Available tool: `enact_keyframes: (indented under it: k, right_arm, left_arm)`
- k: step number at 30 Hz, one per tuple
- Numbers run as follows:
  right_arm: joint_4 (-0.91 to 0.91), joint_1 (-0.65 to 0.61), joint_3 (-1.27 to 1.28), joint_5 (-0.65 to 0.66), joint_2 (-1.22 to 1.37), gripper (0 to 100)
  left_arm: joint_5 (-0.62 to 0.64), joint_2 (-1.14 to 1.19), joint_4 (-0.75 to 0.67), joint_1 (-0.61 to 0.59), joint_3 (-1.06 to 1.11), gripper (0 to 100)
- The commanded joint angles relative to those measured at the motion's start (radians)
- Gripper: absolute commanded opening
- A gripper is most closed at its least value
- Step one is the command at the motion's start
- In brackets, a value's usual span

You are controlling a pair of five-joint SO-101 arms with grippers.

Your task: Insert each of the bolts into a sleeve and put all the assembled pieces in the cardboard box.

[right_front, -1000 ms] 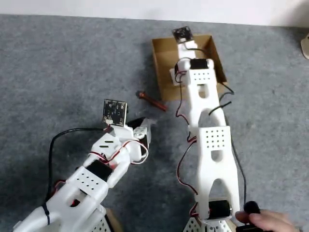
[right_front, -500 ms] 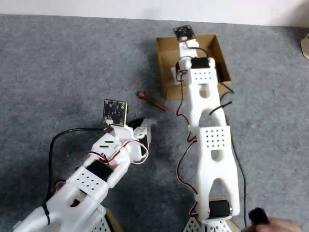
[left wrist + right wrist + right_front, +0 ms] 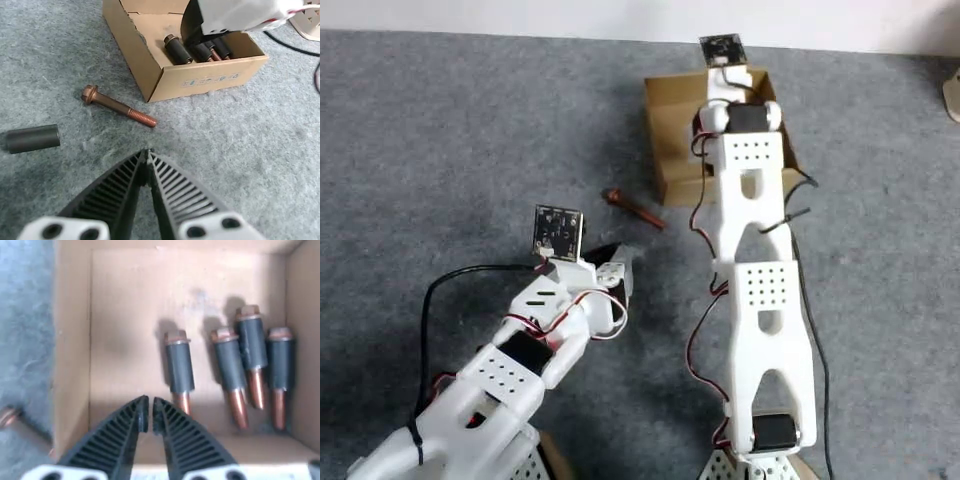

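Observation:
A copper bolt (image 3: 117, 105) lies loose on the grey carpet beside the cardboard box (image 3: 200, 80). A dark sleeve (image 3: 32, 138) lies apart from the bolt, on the side away from the box. My left gripper (image 3: 148, 152) is shut and empty, a short way back from the bolt. Inside the box (image 3: 130, 315) lie several bolts in sleeves (image 3: 179, 367), side by side. My right gripper (image 3: 148, 409) hovers shut and empty above the box floor, next to the nearest assembled piece. From above, the bolt (image 3: 632, 208) lies between the left gripper (image 3: 623, 262) and the box (image 3: 665, 130).
The right arm (image 3: 750, 170) stretches over the box and covers much of it from above. The left arm (image 3: 520, 350) sits at the lower left. Grey carpet surrounds the box. A pale object (image 3: 952, 95) sits at the right edge.
The right arm has stretched farther across the box, and the box slid a little to the right. The left arm and the loose bolt have not moved.

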Motion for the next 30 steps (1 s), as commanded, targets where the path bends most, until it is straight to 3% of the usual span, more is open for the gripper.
enact_keyframes:
  k: [1,10,14,16,20,30]
  right_arm:
    - [0.107,-0.004,-0.183,-0.009,-0.114,2.2]
    - [0.151,0.094,-0.13,-0.012,-0.266,2.2]
    - [0.153,0.111,-0.067,-0.014,-0.323,2.2]
    - [0.153,0.111,-0.025,-0.034,-0.364,2.2]
    - [0.153,0.096,0.071,-0.057,-0.464,0.3]
    - [0.151,0.038,0.381,-0.069,-0.696,0.5]
  left_arm:
    - [0.008,-0.001,0.0,-0.016,-0.015,1]
    - [0.041,-0.001,0.0,-0.024,-0.028,1]
    - [0.072,-0.001,0.006,-0.097,-0.094,1]
    - [0.133,-0.001,0.075,-0.162,-0.154,1]
    - [0.181,0.001,0.362,-0.211,-0.34,1]
    - [0.304,0.013,0.695,-0.127,-0.59,1]
